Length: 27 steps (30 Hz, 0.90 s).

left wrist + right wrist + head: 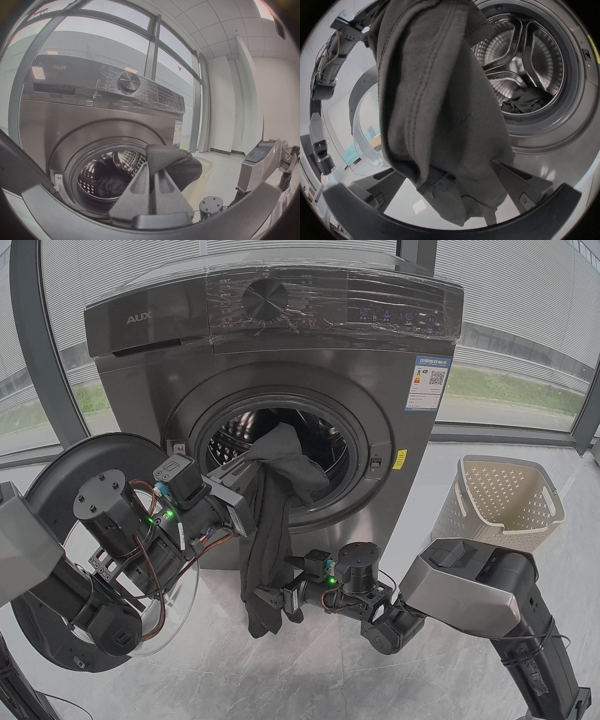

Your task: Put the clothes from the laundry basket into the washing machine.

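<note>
Left pincer (250, 466) grips dark garment (269, 534) at washing machine (156, 377); right pincer (270, 605) wide, perhaps around its hem; marbled floor (300, 671).

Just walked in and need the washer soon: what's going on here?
The robot is loading the washing machine. Its left hand is shut on a dark garment, holding it at the round opening, most of it hanging down outside. The right hand sits open at the hanging lower end. Some dark clothes already lie in the drum.

Head view: high, looking down on washing machine (156, 384). Wrist views: low, close, looking up at same machine front.
</note>
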### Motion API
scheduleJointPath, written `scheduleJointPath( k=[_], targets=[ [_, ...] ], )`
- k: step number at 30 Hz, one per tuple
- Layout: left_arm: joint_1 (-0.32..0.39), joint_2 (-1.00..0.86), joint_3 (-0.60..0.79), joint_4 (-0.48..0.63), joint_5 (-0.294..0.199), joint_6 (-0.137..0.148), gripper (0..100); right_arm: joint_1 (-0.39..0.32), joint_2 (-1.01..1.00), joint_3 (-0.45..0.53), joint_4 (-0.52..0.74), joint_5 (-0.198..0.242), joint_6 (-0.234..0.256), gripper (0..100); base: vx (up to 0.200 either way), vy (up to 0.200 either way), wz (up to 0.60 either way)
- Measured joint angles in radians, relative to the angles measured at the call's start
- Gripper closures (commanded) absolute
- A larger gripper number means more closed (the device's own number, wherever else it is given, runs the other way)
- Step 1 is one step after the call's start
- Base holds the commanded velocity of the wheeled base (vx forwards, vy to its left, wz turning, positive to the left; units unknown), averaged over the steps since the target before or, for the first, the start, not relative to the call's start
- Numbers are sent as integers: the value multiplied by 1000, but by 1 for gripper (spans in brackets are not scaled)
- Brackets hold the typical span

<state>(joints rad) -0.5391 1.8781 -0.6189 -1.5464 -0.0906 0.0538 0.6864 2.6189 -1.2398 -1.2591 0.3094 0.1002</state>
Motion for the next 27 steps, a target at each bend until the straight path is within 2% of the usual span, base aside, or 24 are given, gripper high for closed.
scheduleJointPath(
  k=[3,9,10,18,23,27],
  targets=[
    [1,0,1,0,0,0,100,2,6,-20,-2,-2,21,0,0,0,0],
    [2,0,2,0,0,-1,100,3,26,-50,-2,-10,29,0,0,0,0],
    [2,0,2,0,0,-1,100,2,29,-52,-6,-12,28,100,0,0,0],
    [5,-1,7,-1,0,-1,100,-7,34,-25,-28,-24,20,100,0,0,0],
    [9,-1,11,-1,0,-3,100,-27,6,59,-57,-25,-1,100,0,0,0],
    [14,-1,12,-1,0,-7,100,-71,-50,160,-90,-27,-39,100,0,0,0]
  ],
)
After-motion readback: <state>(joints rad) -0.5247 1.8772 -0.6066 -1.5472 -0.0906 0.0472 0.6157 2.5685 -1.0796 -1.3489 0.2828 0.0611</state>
